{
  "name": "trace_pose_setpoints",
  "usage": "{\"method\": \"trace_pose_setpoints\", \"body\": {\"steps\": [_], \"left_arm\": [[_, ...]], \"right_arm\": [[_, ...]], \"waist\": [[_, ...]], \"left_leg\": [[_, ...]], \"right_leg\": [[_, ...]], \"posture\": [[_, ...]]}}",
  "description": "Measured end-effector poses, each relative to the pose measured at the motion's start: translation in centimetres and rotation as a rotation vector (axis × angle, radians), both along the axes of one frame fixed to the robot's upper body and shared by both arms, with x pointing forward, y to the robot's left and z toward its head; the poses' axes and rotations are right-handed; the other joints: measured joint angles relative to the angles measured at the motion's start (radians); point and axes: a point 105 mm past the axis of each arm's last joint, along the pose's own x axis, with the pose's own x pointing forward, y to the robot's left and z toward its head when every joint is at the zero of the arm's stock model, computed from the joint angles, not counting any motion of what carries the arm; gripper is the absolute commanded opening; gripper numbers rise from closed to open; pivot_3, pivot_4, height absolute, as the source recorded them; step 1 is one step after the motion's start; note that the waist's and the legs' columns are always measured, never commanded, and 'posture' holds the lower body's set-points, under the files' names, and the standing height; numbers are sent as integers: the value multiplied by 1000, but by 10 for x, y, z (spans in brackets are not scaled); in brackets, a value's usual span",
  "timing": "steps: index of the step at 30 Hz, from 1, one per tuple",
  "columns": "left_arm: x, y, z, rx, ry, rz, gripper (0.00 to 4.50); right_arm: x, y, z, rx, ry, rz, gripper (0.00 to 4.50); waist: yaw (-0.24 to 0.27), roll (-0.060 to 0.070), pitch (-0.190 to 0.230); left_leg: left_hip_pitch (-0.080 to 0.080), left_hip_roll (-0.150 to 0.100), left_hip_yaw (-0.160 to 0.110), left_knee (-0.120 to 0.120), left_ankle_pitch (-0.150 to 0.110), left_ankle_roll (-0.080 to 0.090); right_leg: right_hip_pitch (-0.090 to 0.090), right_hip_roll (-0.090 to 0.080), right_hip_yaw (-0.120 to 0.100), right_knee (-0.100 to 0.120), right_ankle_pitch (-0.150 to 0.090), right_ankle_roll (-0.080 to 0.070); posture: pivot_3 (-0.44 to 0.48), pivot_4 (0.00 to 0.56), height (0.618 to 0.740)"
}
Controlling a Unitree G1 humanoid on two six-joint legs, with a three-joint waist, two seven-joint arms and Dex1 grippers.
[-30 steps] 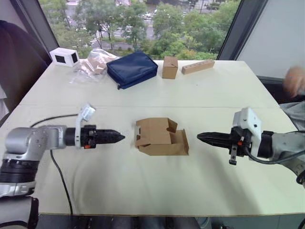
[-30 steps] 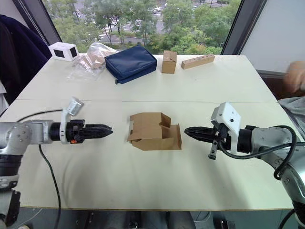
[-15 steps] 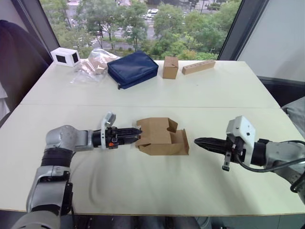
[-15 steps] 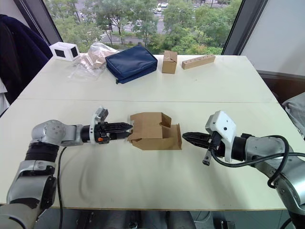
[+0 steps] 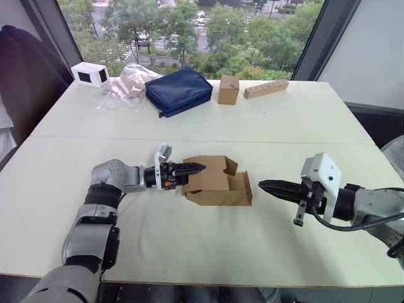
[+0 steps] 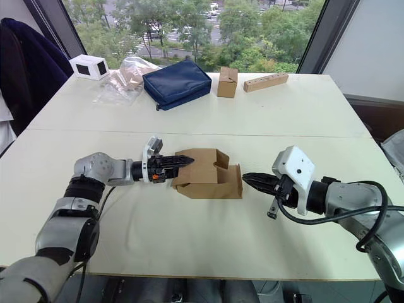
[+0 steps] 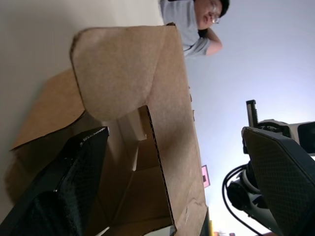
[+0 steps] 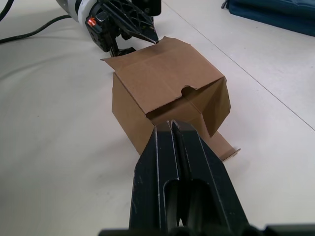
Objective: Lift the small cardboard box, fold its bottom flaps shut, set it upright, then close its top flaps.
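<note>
A: Where's the box?

B: Middle of the desk, lying on its side, open ends facing each arm. Flaps are loose at both ends, and one lies flat on the desk on the right-hand side.

A: Anything inside it?

B: The left wrist view looks straight into the open end, and what shows there is bare cardboard wall and an inner flap.

A: Left tool?

B: Spread open. One finger sits inside the open end, the other finger outside above the top wall, so the jaws straddle that wall. I can't tell whether they touch it.

A: And the right tool?

B: Fingers pressed together, holding nothing, tips level with the box's right end and just beside the flat flap, not touching.

A: Back of the desk?

B: A blue pouch, zipped, contents hidden. Beside it a clear bag with pale pieces inside, and a white box at the corner. On the pouch's other side, a taller brown box, shut, then a tan block with holes.
</note>
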Motion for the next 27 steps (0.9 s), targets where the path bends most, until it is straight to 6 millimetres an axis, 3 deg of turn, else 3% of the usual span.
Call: {"method": "trace_pose_setpoints", "body": {"steps": [4, 7, 15, 17, 25, 27], "left_arm": [[3, -4, 1, 6, -1, -4, 4463], [5, -6, 4, 1, -14, -9, 3800], [1, -9, 0, 18, -8, -39, 644], [0, -10, 2, 6, -16, -50, 72], [-4, -6, 10, 8, -35, -73, 72], [-10, 1, 18, -5, -76, -82, 72]], "right_arm": [[0, 0, -1, 2, 4, -11, 0], [-1, 1, -1, 4, 3, -14, 0], [-1, 1, -1, 6, 0, -26, 0], [0, 1, -1, 7, -3, -32, 0], [2, 2, 1, 45, -17, -57, 0], [11, 5, 10, 107, -66, -84, 0]], "waist": [[2, 0, 0], [2, 0, 0], [2, 0, 0], [2, 0, 0], [0, 0, 0], [-9, 0, 0]], "left_leg": [[0, 0, 0, 0, 0, 0], [0, 0, 0, 0, 0, 0], [0, 0, 0, 0, 0, 0], [0, 0, 0, 0, 0, 0], [0, 0, 0, 0, 0, 0], [0, 1, 0, 0, 0, 0]], "right_leg": [[0, 0, 0, 0, 0, 0], [0, 0, 0, 0, 0, 0], [0, 0, 0, 0, 0, 0], [0, 0, 0, 0, 0, 0], [0, 0, 0, 0, 0, 0], [0, 0, 0, 0, 0, 0]], "posture": [[0, 150, 740], [0, 150, 740], [0, 150, 740], [0, 150, 740], [0, 150, 740], [0, 150, 740]]}}
